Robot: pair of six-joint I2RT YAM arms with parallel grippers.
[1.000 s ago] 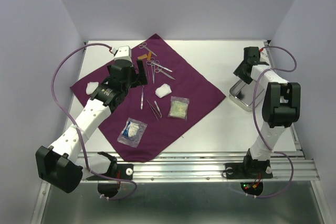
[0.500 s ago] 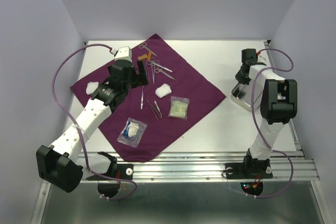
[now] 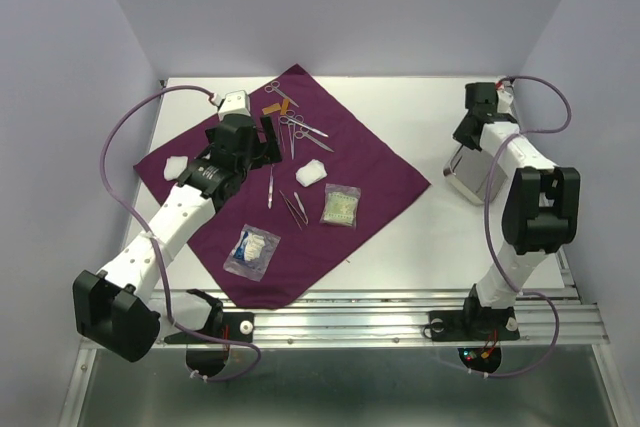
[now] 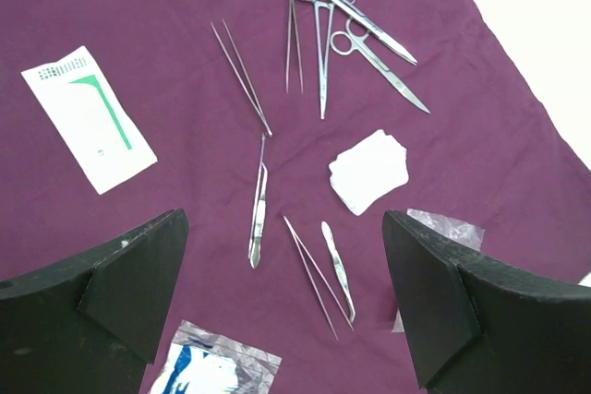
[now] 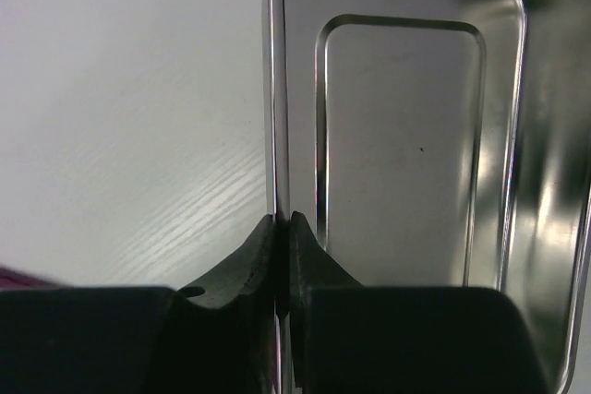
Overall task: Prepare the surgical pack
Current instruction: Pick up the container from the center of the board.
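Only the right wrist view shows the right pincer [image 5: 282,228] clamped on the thin rim of the steel tray [image 5: 397,136], its bare inside facing the camera. From above, that tray [image 3: 463,179] is held tilted above the white worktop [image 3: 410,247], just off the right corner of the purple cloth [image 3: 370,162]. The left wrist view shows the left pincer [image 4: 282,256] spread wide and holding nothing, above scissors [image 4: 360,25], tweezers [image 4: 319,269] and a gauze pad [image 4: 369,171] on the cloth.
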